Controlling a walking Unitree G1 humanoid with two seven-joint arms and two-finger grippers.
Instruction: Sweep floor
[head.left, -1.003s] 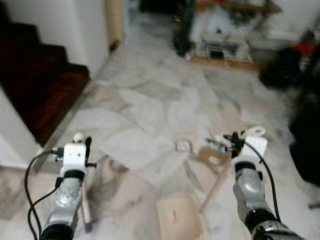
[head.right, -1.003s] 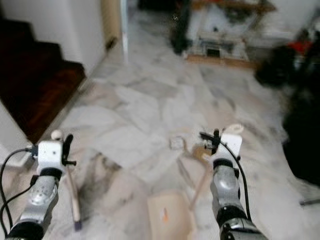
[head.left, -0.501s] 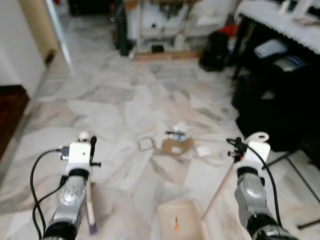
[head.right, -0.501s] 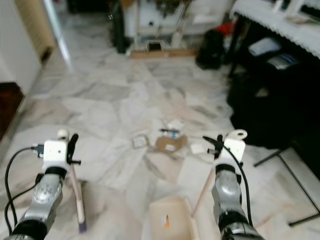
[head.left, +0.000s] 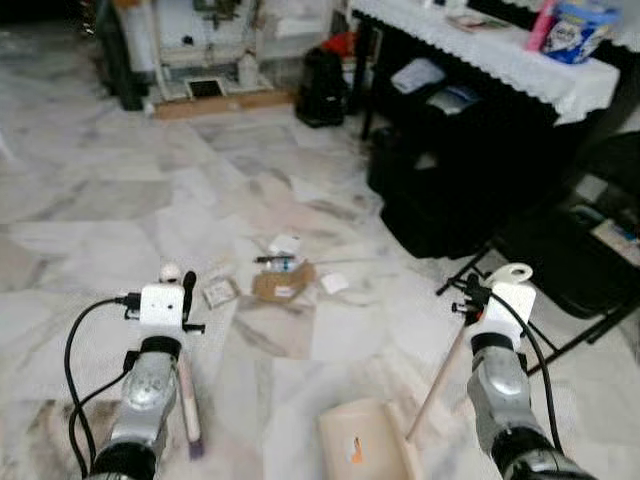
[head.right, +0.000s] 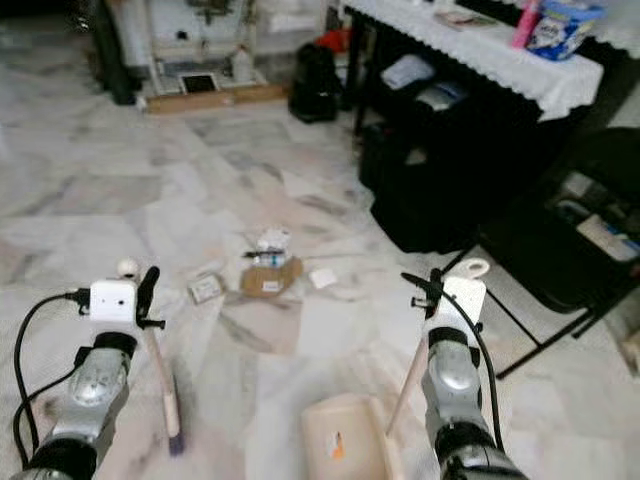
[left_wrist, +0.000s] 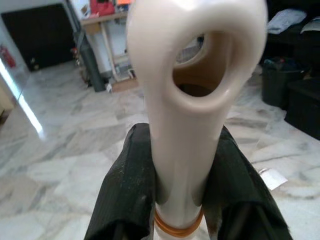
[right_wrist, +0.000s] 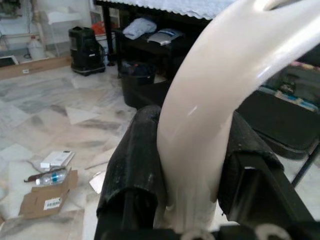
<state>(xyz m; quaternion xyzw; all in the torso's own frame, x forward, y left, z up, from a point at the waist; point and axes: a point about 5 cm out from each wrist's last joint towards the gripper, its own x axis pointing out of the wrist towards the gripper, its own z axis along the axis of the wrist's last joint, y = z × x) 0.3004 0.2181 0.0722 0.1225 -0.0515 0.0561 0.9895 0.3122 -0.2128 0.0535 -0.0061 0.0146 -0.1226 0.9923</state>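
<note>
Marble, grey-veined and glossy, covered the floor (head.left: 120, 200), and the litter to be swept lay at about twelve o'clock from the robot: a flat brown cardboard piece (head.left: 280, 283), a small clear plastic bottle (head.left: 276, 261), a small flat white box (head.left: 285, 243), a square packet (head.left: 219, 292) and a white paper scrap (head.left: 333, 283), loosely clustered and partly touching.

The left gripper (left_wrist: 182, 165), at eight o'clock, was clamped on the cream plastic looped handle of the short brush (left_wrist: 195, 90), its black rubbery fingers (left_wrist: 127, 190) pressed against both sides; the wooden shaft ran down to a dark tip near the floor. The right gripper (right_wrist: 192, 165), at four o'clock, was likewise closed around the glossy cream handle of the long-handled dustpan (right_wrist: 215, 95), whose pale shallow pan (head.left: 365, 445) sat at six o'clock, just before the robot.

The risks, as I judged them: the smooth rounded handles could twist or slip in the narrow pinch, letting the brush head swing off line. The light paper could skate across polished stone rather than gather, and the bottle could roll away. At two o'clock the black folding chair's legs (head.left: 560, 340) and dark draped table (head.left: 480, 130) stood close to the right arm, so a wide sweep might snag them.
</note>
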